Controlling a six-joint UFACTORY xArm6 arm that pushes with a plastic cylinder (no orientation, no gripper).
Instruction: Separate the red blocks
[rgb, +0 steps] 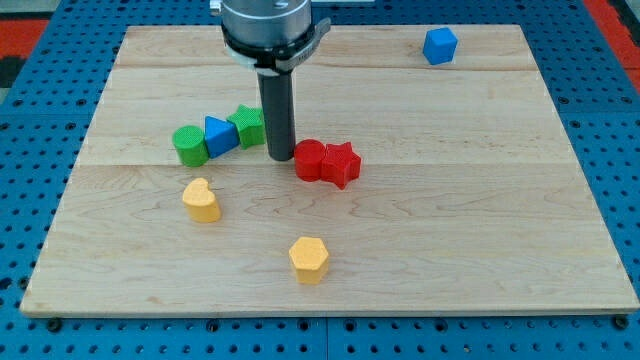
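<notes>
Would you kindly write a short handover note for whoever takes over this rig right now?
My tip rests on the board, just left of the red round block, with the green star block on its other side.
The red round block and red star block touch, side by side near the board's middle.
Done: nothing visible yet.
Left: push the two red blocks apart.

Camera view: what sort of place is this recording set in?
Probably a lab tabletop pushing rig: a wooden board on blue pegboard, small coloured blocks like the red star, and my tip beside them.
</notes>
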